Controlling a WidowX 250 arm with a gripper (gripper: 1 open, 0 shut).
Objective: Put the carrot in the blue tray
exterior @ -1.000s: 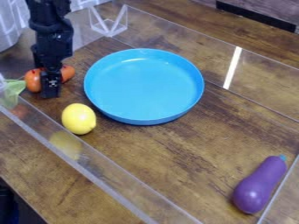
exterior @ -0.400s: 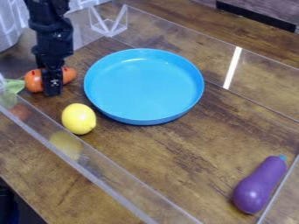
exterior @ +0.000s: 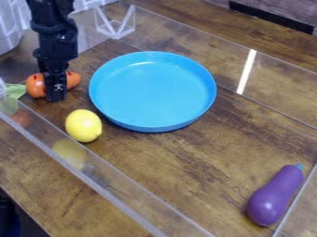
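We find the gripper low at the left edge of the bench, pointing straight down over the carrot. Orange shows on both sides of the black fingers, so they straddle the carrot's middle, and a scrap of its green top sticks out to the left. Compared with a second ago, the arm stands in the same spot at the same height; the fingers, too, look much the same around the carrot. At this size the frames show no closing, but we read this as a pinch on the carrot rather than an empty clamp, since the orange body sits right between the fingers.

For the task, that means the grasp is made and the carry has not begun. The carrot lies on the wood, well left of the blue tray, which sits empty in the middle of the bench. The lemon rests just off the tray's lower left rim, and the eggplant lies far off at the lower right; neither blocks a straight path.

We judge the next move to be a lift clear of the tray's raised rim, then a short travel right and a release. The round carrot could slip if the pinch is off-centre.
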